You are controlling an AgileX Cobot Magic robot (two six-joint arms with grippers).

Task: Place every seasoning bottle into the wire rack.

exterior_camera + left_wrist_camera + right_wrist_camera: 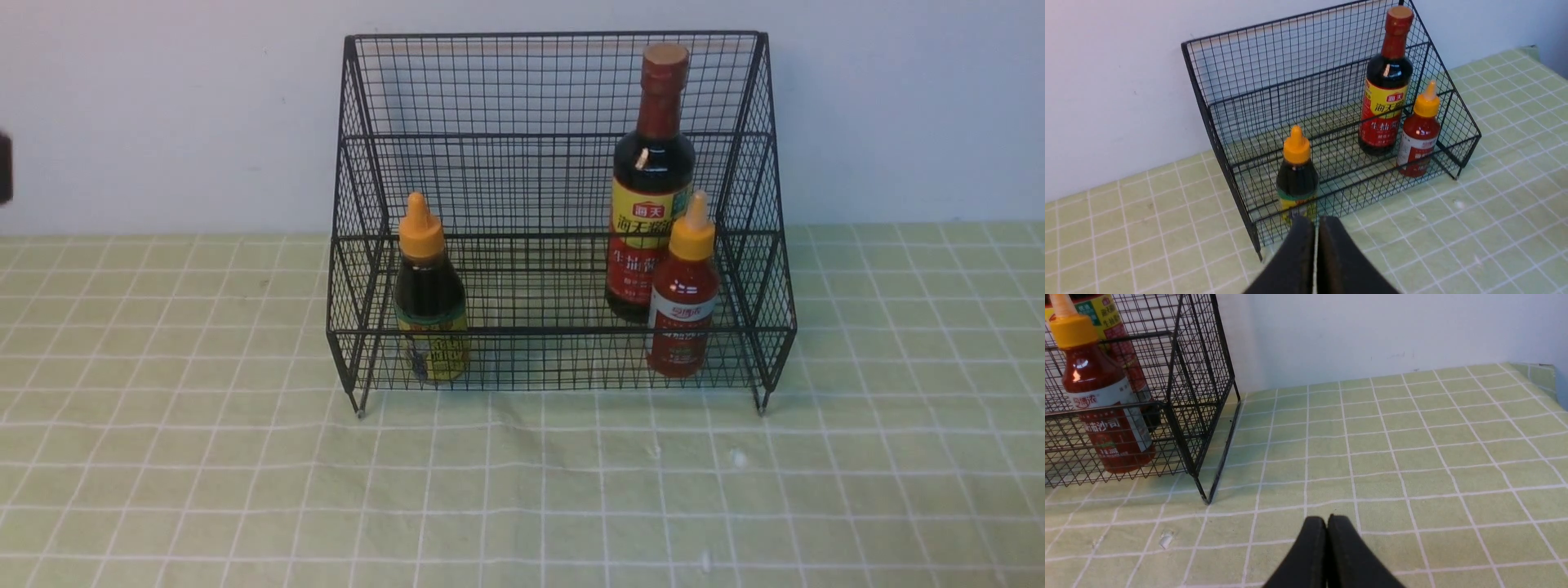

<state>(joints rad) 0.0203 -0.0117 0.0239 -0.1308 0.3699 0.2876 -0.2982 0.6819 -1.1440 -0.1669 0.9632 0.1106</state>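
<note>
The black wire rack [359, 122] stands at the back of the table against the wall. All three bottles stand upright inside it. The tall soy bottle [651, 184] is on the right side, behind the small red sauce bottle [682, 294] on the front tier. The squat dark bottle [430, 298] is on the front tier at the left. In the left wrist view the rack [1208, 118] holds the squat bottle [1297, 171], soy bottle [1386, 85] and red bottle [1419, 132]; my left gripper [1316, 222] is shut and empty, in front of the rack. My right gripper [1327, 521] is shut and empty over the cloth, to the right of the rack [1208, 375] and red bottle [1102, 404].
A green checked cloth [522, 490] covers the table. A pale wall rises right behind the rack. A dark object [5, 167] shows at the far left edge of the front view. The table's right corner [1535, 371] shows in the right wrist view.
</note>
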